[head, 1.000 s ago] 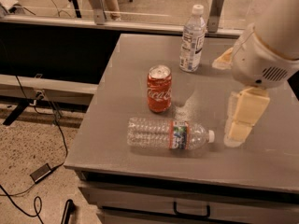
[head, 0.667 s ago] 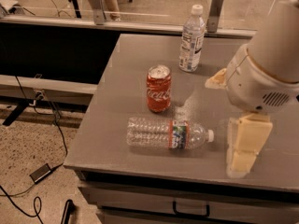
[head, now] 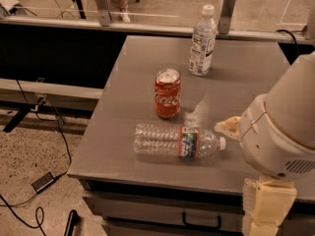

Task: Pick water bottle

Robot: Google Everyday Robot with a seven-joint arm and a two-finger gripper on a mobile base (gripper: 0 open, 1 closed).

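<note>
One grey table (head: pixel 123 146) bore everything. The arm's bulky white wrist (head: pixel 285 132) leaned in from the right, with the cream gripper (head: pixel 257 191) low by the table's front edge; whether it was open or closed could not be told. The water bottle (head: pixel 177 141) lay left of the gripper, cap toward it, apart. Farther off stood a white-labelled bottle (head: pixel 202 42) and a red can (head: pixel 168 93).

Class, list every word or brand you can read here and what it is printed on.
"Coca-Cola": white script on the red soda can.
Lying clear ribbed water bottle: label band too blurred to read.
Upright clear bottle with white-blue label: print too small to read.
Cream gripper, lower right: no text.
</note>
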